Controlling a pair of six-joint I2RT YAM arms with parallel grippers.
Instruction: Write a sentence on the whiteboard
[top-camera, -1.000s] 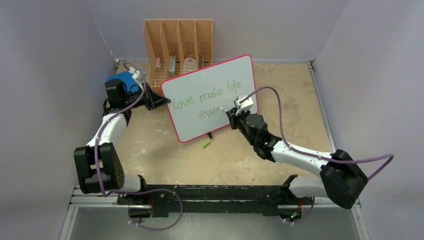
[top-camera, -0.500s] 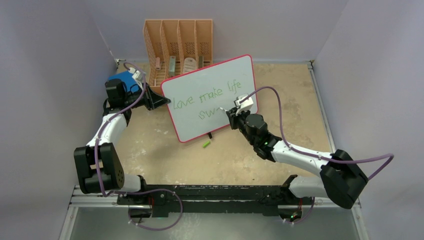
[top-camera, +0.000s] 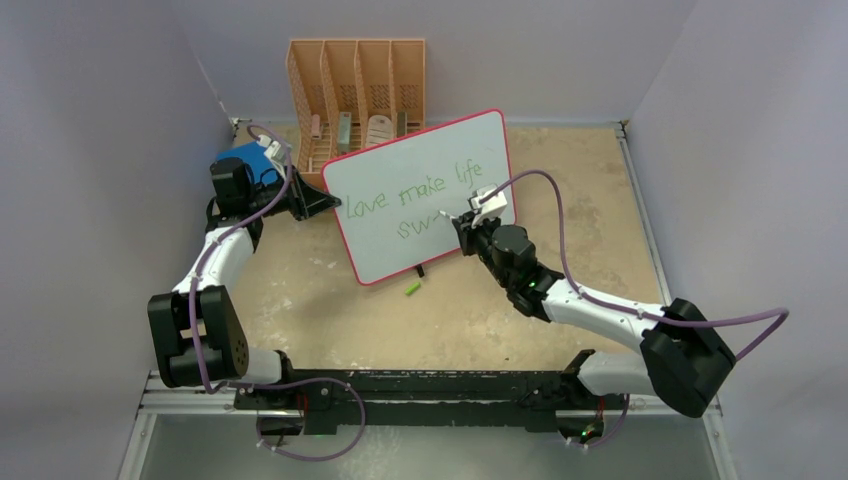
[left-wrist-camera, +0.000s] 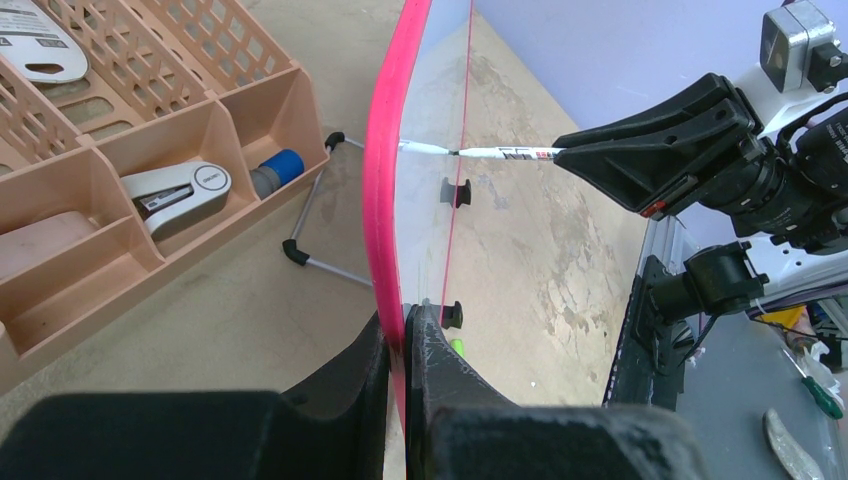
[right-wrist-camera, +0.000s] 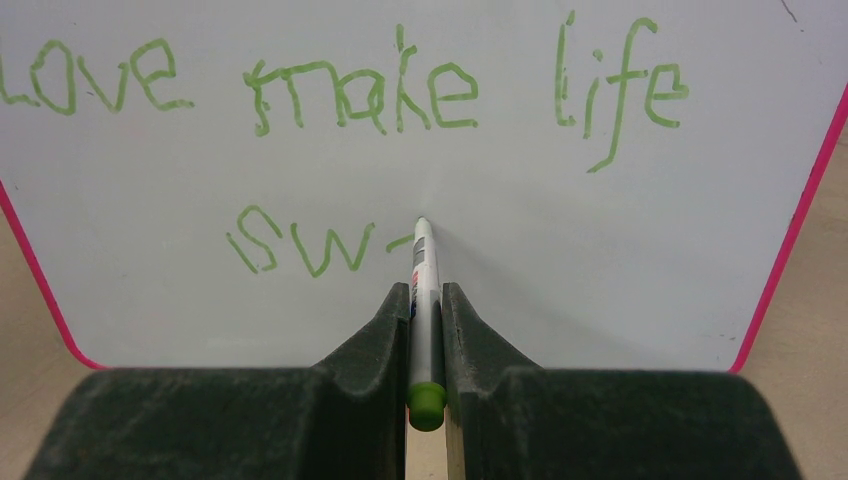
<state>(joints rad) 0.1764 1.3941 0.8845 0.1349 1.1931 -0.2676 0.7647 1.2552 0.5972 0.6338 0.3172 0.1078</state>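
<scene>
Nearest the arm bases, a small green cap (top-camera: 411, 289) lies on the table (top-camera: 560, 180) just in front of the whiteboard (top-camera: 400, 255), which stands on its feet at mid-table, turned at an angle. The right claw (right-wrist-camera: 425, 300) is closed narrow on a green-ended marker (right-wrist-camera: 424, 265), whose tip touches the board at the end of a short stroke after "sw"; the sentence (right-wrist-camera: 350, 95) reads "love make life" on the line above. Farther back, the left claw (left-wrist-camera: 400, 335) is clamped on the board's red-pink left rim, and a peach divided organizer (top-camera: 357, 80) stands behind the board near the back wall.
</scene>
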